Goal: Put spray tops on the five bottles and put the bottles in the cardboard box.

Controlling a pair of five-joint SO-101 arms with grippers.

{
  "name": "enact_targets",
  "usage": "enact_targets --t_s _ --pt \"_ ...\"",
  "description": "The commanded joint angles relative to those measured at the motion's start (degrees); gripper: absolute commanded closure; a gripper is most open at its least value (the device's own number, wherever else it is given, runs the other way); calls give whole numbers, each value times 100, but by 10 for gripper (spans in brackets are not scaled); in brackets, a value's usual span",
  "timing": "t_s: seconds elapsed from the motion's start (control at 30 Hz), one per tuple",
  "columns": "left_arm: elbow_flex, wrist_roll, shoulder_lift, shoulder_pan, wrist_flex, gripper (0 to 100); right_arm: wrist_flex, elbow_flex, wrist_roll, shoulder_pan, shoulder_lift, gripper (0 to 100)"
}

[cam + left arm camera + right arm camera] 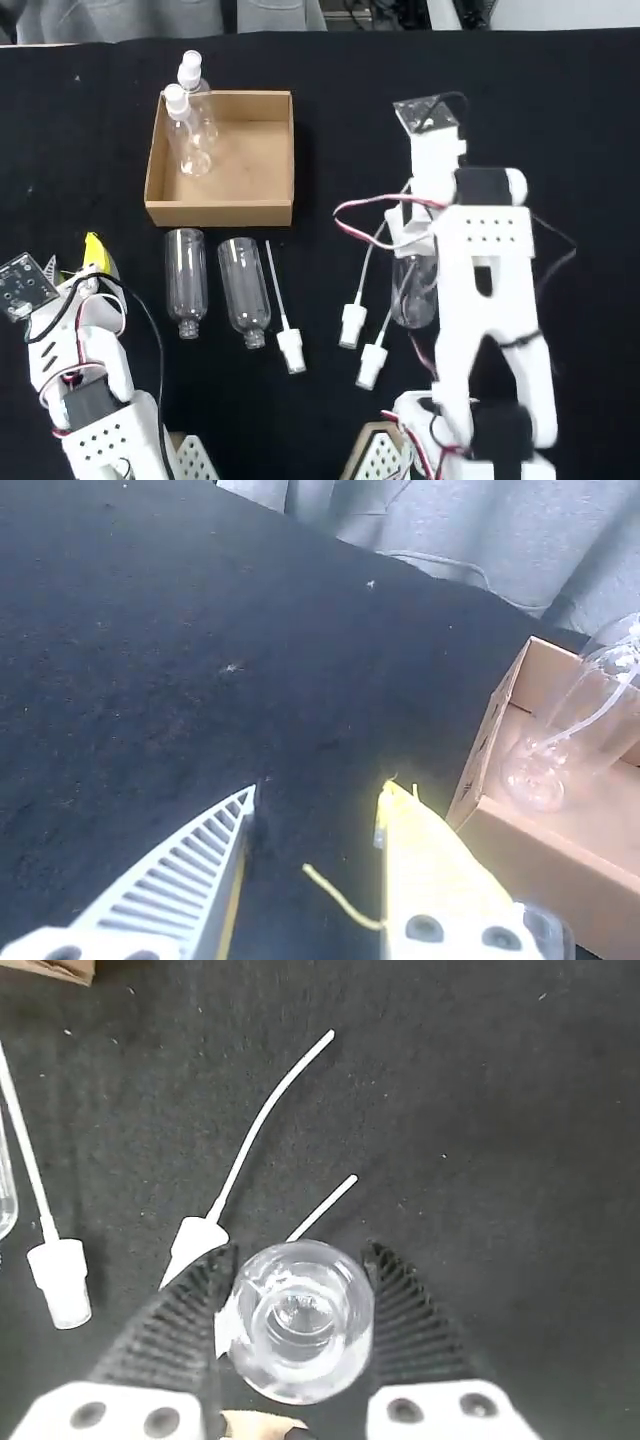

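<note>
The cardboard box (220, 212) stands at the back left and holds two clear bottles (192, 130) with white spray tops on. Two uncapped bottles (186, 280) (243, 285) lie side by side in front of it. Three loose spray tops (291, 350) (350, 324) (371, 366) with long tubes lie right of them. My right gripper (300, 1255) is shut on a third uncapped bottle (300, 1322), held upright with its open mouth up, beside the tops (413, 292). My left gripper (318, 805) stands open over bare cloth at the front left (75, 262), with the box (520, 820) ahead of it.
A black cloth covers the whole table (560, 130). Red and white cables (370, 215) loop off the right arm above the loose tops. Grey fabric (470, 525) lies past the table's far edge. Free room shows on the right and at the far left.
</note>
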Motion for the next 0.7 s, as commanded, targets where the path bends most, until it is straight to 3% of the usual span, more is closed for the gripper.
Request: enact_targets --t_s 0.0,0.67 --pt "101 -53 -123 4 26 818 167 -251 -62 -141 -734 959" --pt "110 -53 -141 4 26 818 -844 1666 -53 -387 -2607 959"
